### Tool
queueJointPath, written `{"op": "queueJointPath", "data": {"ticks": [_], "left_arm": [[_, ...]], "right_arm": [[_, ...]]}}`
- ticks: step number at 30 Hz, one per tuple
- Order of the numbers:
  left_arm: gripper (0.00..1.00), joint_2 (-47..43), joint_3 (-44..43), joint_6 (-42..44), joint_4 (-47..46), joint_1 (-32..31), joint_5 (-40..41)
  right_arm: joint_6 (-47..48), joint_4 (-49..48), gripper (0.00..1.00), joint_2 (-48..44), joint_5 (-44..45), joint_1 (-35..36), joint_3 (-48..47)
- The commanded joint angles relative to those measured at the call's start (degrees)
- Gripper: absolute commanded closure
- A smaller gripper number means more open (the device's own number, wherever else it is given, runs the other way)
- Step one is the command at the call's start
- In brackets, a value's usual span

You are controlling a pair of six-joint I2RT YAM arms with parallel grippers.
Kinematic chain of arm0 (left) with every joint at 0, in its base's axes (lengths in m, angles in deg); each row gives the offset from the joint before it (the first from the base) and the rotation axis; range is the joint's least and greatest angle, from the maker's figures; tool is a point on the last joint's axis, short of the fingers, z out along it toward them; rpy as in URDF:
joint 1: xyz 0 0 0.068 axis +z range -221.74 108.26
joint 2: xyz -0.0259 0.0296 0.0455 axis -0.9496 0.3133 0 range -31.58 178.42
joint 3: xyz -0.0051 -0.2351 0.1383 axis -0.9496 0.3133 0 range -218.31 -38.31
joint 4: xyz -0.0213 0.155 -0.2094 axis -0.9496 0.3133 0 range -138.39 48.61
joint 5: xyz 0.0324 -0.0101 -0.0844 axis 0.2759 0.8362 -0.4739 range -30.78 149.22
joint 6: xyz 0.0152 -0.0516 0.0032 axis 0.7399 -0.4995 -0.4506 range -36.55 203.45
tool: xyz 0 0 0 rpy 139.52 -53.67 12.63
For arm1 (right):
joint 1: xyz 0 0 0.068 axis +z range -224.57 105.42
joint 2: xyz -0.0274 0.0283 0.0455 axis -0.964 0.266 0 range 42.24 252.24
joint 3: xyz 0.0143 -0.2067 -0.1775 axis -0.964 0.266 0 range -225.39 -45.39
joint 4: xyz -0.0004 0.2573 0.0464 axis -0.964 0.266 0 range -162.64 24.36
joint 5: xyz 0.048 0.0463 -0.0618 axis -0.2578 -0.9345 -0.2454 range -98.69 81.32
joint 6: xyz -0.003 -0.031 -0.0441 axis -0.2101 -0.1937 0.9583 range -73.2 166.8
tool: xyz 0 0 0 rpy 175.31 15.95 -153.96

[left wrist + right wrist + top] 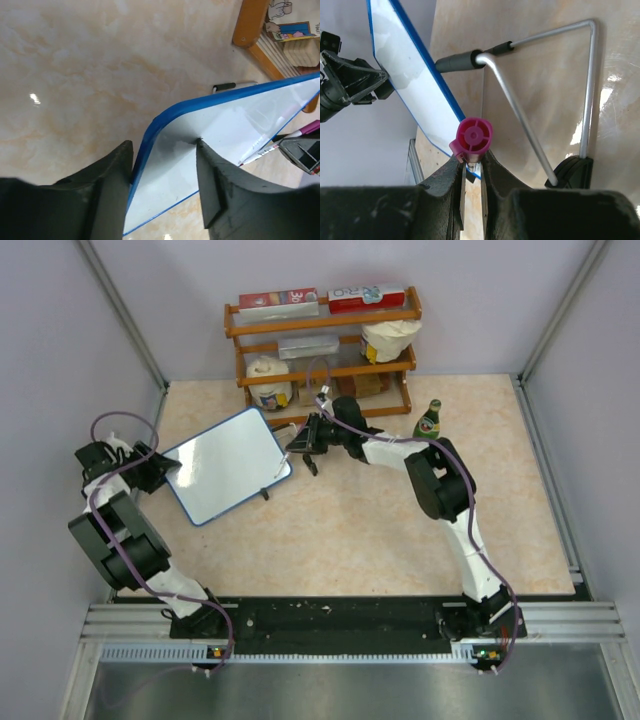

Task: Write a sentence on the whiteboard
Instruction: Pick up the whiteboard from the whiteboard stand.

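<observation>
The whiteboard (225, 465), white with a thin blue frame, stands tilted on its wire stand (520, 107) left of centre. My left gripper (163, 468) is at its left corner. In the left wrist view the jaws (164, 145) straddle that corner of the whiteboard (240, 120), one finger against the blue edge and the other touching the white face. My right gripper (300, 452) is shut on a marker (283, 465) with a magenta cap (472, 137). The marker's tip reaches the board's right edge. The board's face shows no writing.
A wooden rack (320, 340) with boxes and jars stands at the back, close behind the right gripper. A green bottle (428, 420) stands to the rack's right. Grey walls close in the left, right and back sides.
</observation>
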Motion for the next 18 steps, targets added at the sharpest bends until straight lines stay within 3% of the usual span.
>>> {"op": "queueJointPath", "data": {"ticks": [1, 5, 11, 18], "left_arm": [[0.49, -0.79, -0.54, 0.20, -1.49, -0.34, -2.10], [0.64, -1.84, -0.02, -0.32, -1.40, -0.42, -2.89], [1.00, -3.43, 0.16, -1.03, -1.84, -0.42, -4.39], [1.00, -6.67, 3.84, -2.96, -5.87, -0.42, -7.29]], "right_arm": [[0.01, -2.92, 1.00, 1.06, 0.62, -0.42, -2.93], [-0.61, -3.45, 1.00, 0.88, 0.09, -0.51, -2.93], [-0.61, -3.97, 1.00, -0.52, -0.70, -0.51, -1.96], [-0.78, -7.05, 1.00, -3.68, -2.28, -0.51, 2.16]]}}
